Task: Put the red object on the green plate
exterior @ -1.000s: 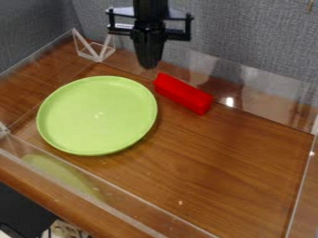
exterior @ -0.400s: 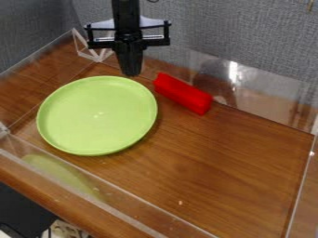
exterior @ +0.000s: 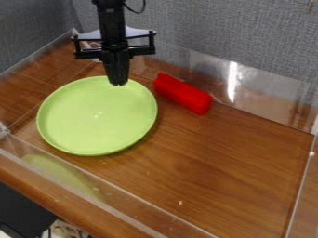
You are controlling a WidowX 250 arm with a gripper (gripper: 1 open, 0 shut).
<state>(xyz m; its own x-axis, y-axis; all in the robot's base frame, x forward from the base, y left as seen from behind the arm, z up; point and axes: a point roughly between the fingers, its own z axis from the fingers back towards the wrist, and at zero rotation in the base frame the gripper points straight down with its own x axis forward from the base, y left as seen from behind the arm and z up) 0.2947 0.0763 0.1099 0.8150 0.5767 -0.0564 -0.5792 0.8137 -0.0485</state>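
Observation:
The red object [exterior: 183,92], a bright bar-shaped block, lies on the wooden table just right of the green plate [exterior: 87,119], close to its rim but off it. My gripper [exterior: 117,78] hangs pointing down over the plate's far edge, to the left of the red object. Its dark fingers are pressed together into one tip, shut, with nothing between them.
Clear acrylic walls [exterior: 248,88] fence the wooden table on all sides. A clear acrylic corner piece of the walls sits in the far left corner behind the arm. Bare wood [exterior: 211,158] stretches to the right and front of the plate.
The gripper has moved left and down, from behind the red object to above the plate's far rim, and has rolled about its vertical axis. The red object and plate have stayed put.

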